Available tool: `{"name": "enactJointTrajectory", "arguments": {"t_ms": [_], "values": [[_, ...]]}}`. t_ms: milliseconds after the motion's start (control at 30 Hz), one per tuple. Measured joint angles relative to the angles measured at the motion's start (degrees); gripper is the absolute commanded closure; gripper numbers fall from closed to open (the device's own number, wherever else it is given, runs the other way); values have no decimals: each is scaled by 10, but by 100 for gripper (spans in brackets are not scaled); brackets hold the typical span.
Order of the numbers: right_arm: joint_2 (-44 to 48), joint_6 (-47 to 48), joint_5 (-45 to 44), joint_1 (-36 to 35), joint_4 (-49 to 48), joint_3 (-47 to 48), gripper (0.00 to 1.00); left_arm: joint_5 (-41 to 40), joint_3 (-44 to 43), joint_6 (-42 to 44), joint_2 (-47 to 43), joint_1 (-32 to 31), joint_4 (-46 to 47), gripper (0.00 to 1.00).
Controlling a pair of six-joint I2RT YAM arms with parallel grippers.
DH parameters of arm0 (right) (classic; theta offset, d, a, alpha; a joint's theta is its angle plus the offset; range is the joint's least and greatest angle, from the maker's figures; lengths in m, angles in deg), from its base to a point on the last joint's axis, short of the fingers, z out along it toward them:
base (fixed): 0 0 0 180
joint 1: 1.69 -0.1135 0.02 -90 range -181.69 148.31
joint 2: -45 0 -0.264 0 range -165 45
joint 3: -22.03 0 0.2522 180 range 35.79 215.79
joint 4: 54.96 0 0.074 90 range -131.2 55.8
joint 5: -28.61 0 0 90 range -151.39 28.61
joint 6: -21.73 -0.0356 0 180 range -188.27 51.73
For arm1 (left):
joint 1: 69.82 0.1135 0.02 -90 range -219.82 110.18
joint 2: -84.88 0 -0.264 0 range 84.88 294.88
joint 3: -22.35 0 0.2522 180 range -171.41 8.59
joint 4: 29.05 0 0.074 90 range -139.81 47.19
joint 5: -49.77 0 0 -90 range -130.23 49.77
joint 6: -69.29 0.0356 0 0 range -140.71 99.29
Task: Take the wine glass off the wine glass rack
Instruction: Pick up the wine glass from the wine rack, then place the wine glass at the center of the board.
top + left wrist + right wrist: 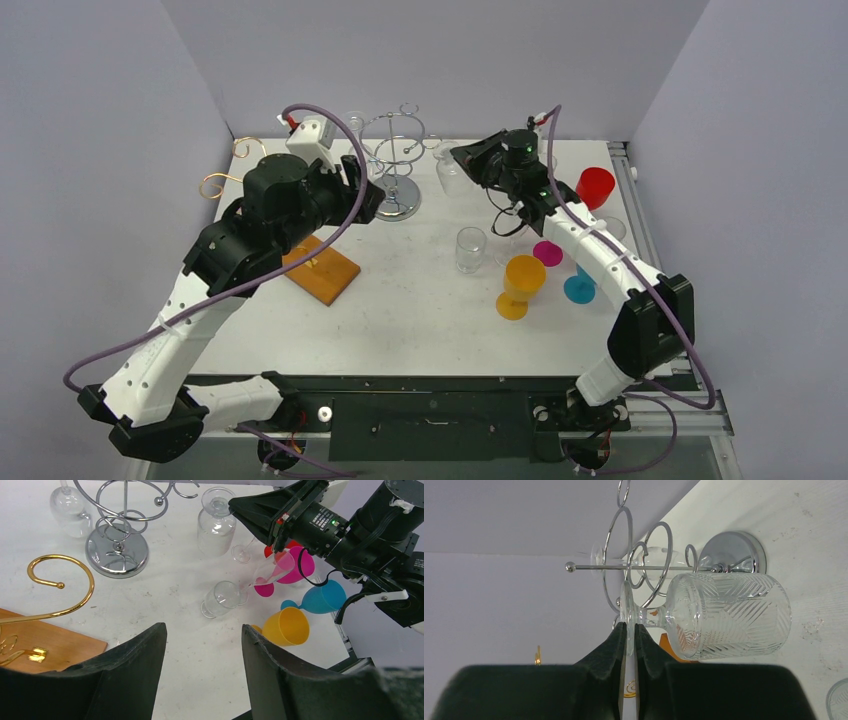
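The wine glass (729,615), cut crystal, hangs foot-up with its mouth toward the table (804,520), just on my right side of the wine glass rack (734,547). Its long axis is upright, crosswise to the fingers holding it. My right gripper (628,630) has its jaws pressed onto the thin foot disc, edge-on, so the stem and bowl stick out sideways from the pinch. I can't tell whether the foot has cleared the rack's wire loops, which overlap it in the right wrist view. I judge the pull should go away from the centre post. The left gripper (202,635) is spread and empty, farther off by the rack's base. A small label (320,517) on the right wrist is too fine to read.
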Motion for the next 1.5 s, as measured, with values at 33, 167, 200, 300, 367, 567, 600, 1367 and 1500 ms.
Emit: {"name": "enactJointTrajectory", "arguments": {"t_ms": [33, 167, 200, 300, 367, 567, 600, 1367, 1500], "values": [[5, 0, 2, 1, 1, -3, 100, 2, 1, -2, 1, 0, 3, 47], [34, -1, 12, 6, 1, -21, 100, 10, 1, -7, 4, 3, 12, 47], [45, -2, 16, 8, 0, -27, 100, 11, 1, -7, 5, 3, 15, 47], [72, -6, 24, 10, -2, -42, 100, 17, 2, -13, 10, 5, 26, 47], [92, -9, 32, 14, -2, -48, 100, 23, 9, -20, 12, 7, 42, 47], [151, -24, 60, 37, -2, -62, 100, 57, 63, -45, 12, 10, 122, 47], [160, -26, 64, 44, -2, -63, 100, 63, 73, -49, 12, 10, 137, 47], [274, -94, 118, 103, 15, -22, 100, 181, 172, -128, 82, 23, 502, 43], [278, -108, 122, 103, 14, -15, 100, 199, 181, -134, 86, 30, 551, 40]]}}
